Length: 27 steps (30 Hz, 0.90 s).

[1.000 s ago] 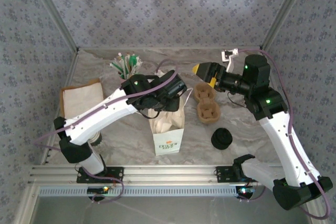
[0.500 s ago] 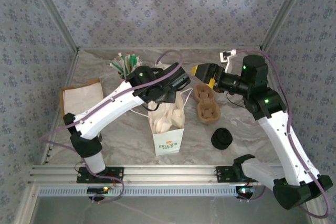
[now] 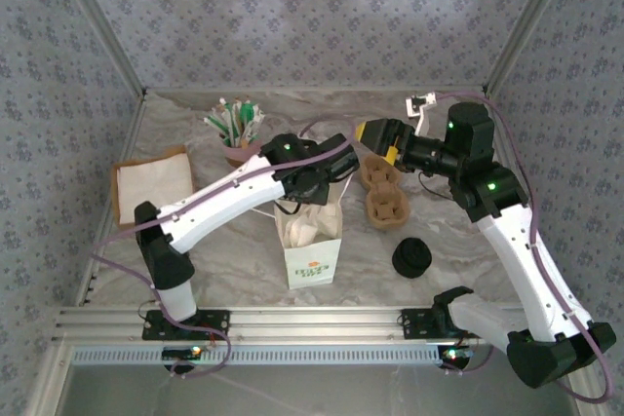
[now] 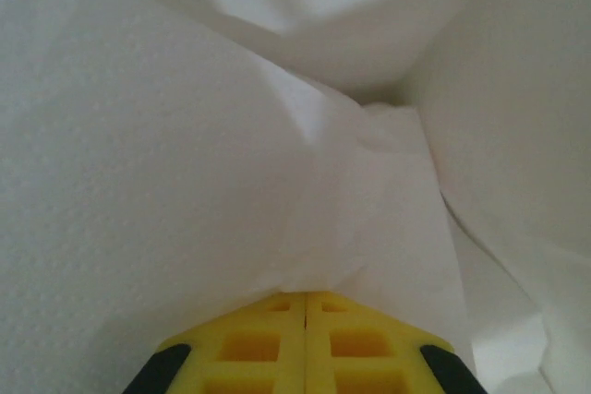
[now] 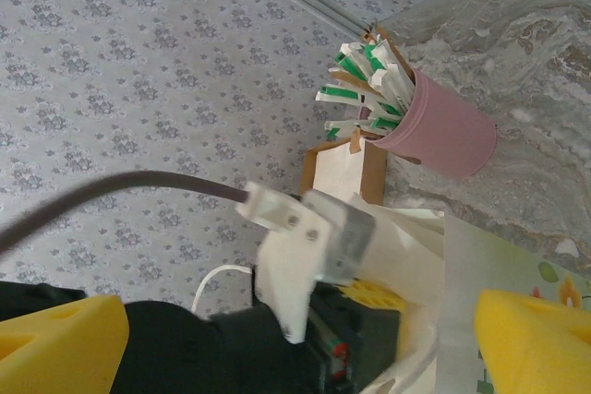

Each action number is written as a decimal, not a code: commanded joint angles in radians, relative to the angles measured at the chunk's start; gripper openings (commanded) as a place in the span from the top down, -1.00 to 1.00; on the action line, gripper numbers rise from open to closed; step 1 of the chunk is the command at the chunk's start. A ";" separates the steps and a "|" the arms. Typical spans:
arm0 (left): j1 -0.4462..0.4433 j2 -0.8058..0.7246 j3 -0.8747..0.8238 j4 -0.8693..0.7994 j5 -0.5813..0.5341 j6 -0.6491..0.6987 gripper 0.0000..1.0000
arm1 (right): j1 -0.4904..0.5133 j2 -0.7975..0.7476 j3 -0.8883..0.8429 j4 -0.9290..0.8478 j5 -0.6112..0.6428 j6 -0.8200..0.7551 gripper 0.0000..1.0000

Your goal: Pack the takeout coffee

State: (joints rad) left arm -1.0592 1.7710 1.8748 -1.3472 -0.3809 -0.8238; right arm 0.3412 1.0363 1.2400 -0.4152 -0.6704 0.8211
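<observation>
My left gripper (image 4: 305, 302) is down in the mouth of the white paper bag (image 3: 314, 258), which stands upright in the middle of the tabletop (image 3: 434, 226). In the left wrist view its yellow fingers are pressed flat together, with a fold of white paper rising right off their tips. I cannot tell whether that fold is actually caught between them. My right gripper (image 3: 380, 139) hangs in the air just right of the bag's top, jaws wide apart and holding nothing.

I cannot place the takeout coffee with any confidence. My left arm lies across the bag's opening, so the cup may be inside and hidden under it. Right of centre lie the brown cup carriers (image 3: 383, 194), with the black lids (image 3: 411, 258) lower right of them and the pink cup of stirrers (image 5: 441, 131) behind the bag.

I expect the coffee to be light but touchy: a thin paper wall that dents under a hard squeeze, a press-on lid that can pop off, and liquid that slops if it tips. I would take it around the body just under the rim, where the paper is stiffest. The lid is no place to hold it. It should stay upright all the way and be set down onto the bag's floor.
</observation>
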 commanded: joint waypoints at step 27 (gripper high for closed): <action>0.018 0.012 0.261 -0.120 -0.054 0.049 0.41 | 0.000 0.004 -0.013 0.021 -0.023 -0.020 -0.97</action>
State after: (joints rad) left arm -1.0550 1.7714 2.1498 -1.4227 -0.3981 -0.7971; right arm 0.3408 1.0389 1.2373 -0.4145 -0.6708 0.8211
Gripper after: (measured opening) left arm 0.296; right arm 0.983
